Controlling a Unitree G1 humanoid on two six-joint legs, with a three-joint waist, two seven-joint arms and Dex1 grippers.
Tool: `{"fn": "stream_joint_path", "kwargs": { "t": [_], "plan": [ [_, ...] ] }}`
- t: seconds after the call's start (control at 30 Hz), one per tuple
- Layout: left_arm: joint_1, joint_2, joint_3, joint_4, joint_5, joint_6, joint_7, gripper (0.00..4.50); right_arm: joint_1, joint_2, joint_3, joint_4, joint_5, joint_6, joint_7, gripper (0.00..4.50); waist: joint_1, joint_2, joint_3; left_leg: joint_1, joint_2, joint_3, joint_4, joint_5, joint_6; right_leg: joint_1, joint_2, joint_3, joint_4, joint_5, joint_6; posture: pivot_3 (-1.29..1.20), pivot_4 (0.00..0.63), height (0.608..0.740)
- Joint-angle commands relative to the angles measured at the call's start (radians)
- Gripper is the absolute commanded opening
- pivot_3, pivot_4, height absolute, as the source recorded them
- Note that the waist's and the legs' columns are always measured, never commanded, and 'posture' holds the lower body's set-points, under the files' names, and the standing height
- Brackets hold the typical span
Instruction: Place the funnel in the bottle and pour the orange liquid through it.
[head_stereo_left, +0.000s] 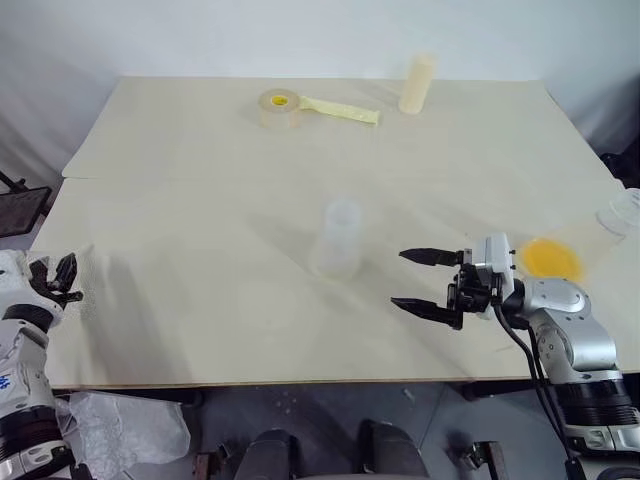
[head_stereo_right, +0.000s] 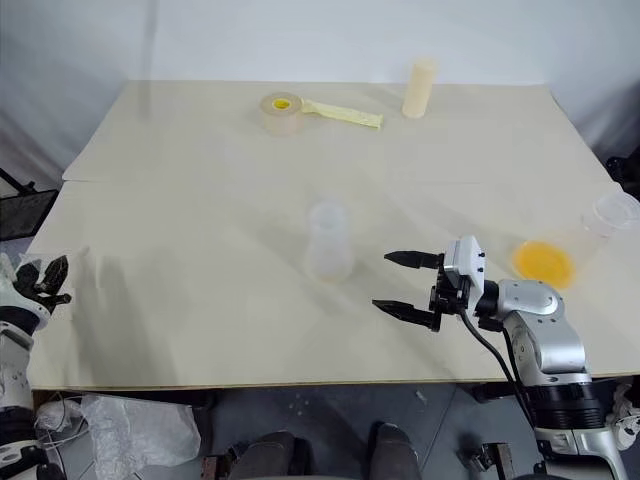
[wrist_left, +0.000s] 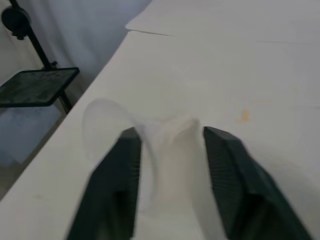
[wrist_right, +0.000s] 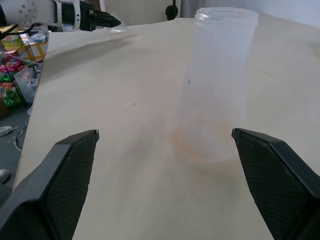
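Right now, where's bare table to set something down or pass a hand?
Widest free patch: between the bottle and the left gripper, which is closing on the funnel at the table's left edge. Also free: the strip between the tape roll, the cream cylinder and the bottle. Crowded: right side, with the open right gripper and the orange liquid.

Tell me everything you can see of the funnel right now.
The funnel is small, clear, colourless plastic, nearly invisible against the pale table. It lies at the table's left edge, its wide cone mouth flaring out beyond the fingertips of the left claw. Its narrow part sits between the two black fingers, which close in on both sides. It looks empty.
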Motion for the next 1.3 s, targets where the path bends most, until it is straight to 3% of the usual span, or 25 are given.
{"fn": "stream_joint_path", "kwargs": {
  "t": [0.03,0.1,0.33,0.5,0.73,1.07,1.3],
  "plan": [
    [0.037,0.045,0.03,-0.098,-0.037,0.062,-0.012,0.63,0.012,-0.009,-0.03,-0.038,0.008,-0.012,-0.018,4.5,-0.001,0.0,0.0,0.0,0.0,0.0,0.0,0.0,0.0,0.0,0.0,0.0,0.0,0.0,0.0,0.0,0.15,0.74],
    [0.044,0.057,0.029,-0.106,-0.04,0.069,-0.023,0.03,0.016,-0.009,-0.029,-0.042,0.009,-0.012,-0.024,4.5,0.001,0.0,0.0,0.0,0.0,0.0,0.0,0.0,0.0,0.0,0.0,0.0,0.0,0.0,0.0,0.0,0.15,0.74],
    [0.017,0.101,-0.006,-0.201,-0.081,0.119,-0.093,0.03,0.033,-0.008,-0.037,-0.066,0.014,-0.008,-0.056,4.5,0.001,0.0,0.0,0.0,0.0,0.0,0.0,0.0,0.0,0.0,0.0,0.0,0.0,0.0,0.0,0.0,0.15,0.74],
    [-0.135,0.183,-0.172,-0.262,-0.097,0.039,-0.336,0.03,0.019,-0.019,-0.059,-0.048,0.011,-0.017,-0.067,4.5,0.012,0.0,0.0,0.0,0.0,0.0,0.001,0.0,0.0,0.0,0.0,0.0,0.0,0.0,0.0,0.0,0.15,0.74],
    [-0.438,0.181,-0.416,-0.206,-0.089,0.02,-0.595,0.03,-0.019,-0.049,-0.076,-0.067,0.036,0.011,-0.055,4.5,0.014,0.0,0.0,0.0,-0.005,0.002,0.0,0.0,0.0,-0.001,0.001,0.0,0.0,0.0,0.0,0.0,0.15,0.74],
    [-0.847,0.083,-0.673,0.064,-0.005,-0.055,-0.908,0.03,0.016,-0.021,-0.081,-0.152,0.039,0.017,-0.134,4.5,0.003,0.0,0.0,-0.004,-0.005,0.005,0.0,0.0,0.0,-0.005,0.002,-0.002,0.001,0.0,0.0,0.0,0.15,0.74],
    [-1.024,-0.003,-0.729,0.241,0.033,-0.133,-1.075,0.03,0.083,-0.004,-0.085,-0.233,0.045,0.028,-0.201,4.5,0.0,0.0,0.001,-0.015,-0.005,0.006,0.005,0.0,0.0,-0.014,0.001,-0.003,0.003,0.0,0.0,0.0,0.15,0.74]
  ]
}}
